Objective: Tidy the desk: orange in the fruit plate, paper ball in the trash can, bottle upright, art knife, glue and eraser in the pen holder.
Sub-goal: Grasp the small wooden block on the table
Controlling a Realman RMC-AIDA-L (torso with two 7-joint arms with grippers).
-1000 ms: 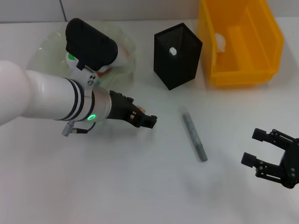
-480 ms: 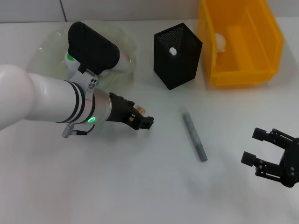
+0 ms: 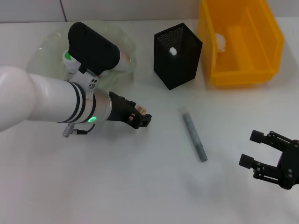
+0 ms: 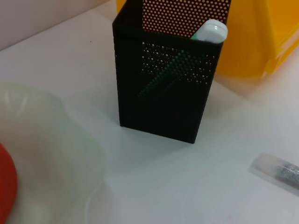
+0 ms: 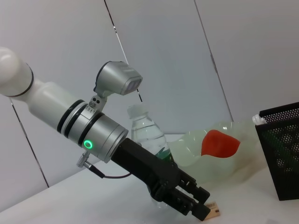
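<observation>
Left end effector (image 3: 142,119) at frame centre-left, closing on eraser (image 3: 139,111) just above tabletop (image 3: 140,186). Right end effector (image 3: 261,156) lower right, fingers apart. Art knife (image 3: 194,135) lies between them.

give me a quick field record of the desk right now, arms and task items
left end effector: low over the desk, closing on eraser
right end effector: open, near the desk's right edge
art knife: flat on the desk
pen holder: holds glue
orange: in fruit plate
bottle: upright
paper ball: in trash can
</observation>
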